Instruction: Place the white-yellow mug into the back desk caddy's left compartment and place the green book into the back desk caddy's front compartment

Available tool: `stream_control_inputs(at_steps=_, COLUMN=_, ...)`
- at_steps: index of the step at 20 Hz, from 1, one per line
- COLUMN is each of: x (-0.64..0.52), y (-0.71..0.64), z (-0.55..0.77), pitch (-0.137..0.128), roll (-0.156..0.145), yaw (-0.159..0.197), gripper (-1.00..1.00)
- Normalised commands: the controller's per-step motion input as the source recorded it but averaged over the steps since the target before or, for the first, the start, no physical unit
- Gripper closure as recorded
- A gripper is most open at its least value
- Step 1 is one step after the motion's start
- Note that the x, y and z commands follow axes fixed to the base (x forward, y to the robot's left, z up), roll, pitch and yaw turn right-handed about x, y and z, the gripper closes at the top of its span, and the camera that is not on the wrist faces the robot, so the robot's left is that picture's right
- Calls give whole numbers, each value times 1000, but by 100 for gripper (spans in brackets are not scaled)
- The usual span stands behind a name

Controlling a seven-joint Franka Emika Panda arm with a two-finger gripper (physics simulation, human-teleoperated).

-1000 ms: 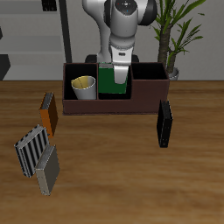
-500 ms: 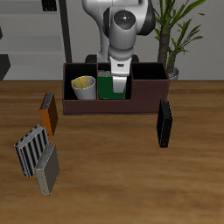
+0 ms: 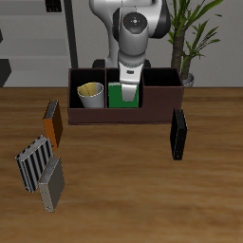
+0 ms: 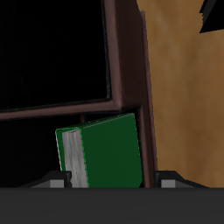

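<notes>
Arm vertical, gripper (image 3: 128, 85) pointing straight down, fingers parted.

A simulated home-office or study corner.

A wooden table (image 3: 114, 204) is seen, with books around a dark desk caddy (image 3: 161, 102); behind the caddy, a potted plant (image 3: 187, 38) and grey shelving (image 3: 38, 38) are shown.

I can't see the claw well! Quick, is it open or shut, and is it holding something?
Gripper: over the green book in the back desk caddy; it is open.
</notes>
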Motion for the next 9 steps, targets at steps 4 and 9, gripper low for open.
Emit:
stream_control_inputs(at_steps=4, x=18, y=34, z=236, pitch=-51, roll=16, yaw=-24, gripper=-100)
stream_control_inputs(at_steps=9, x=4, y=-7, z=186, pitch=-23, roll=-2, yaw=-23, gripper=-100)
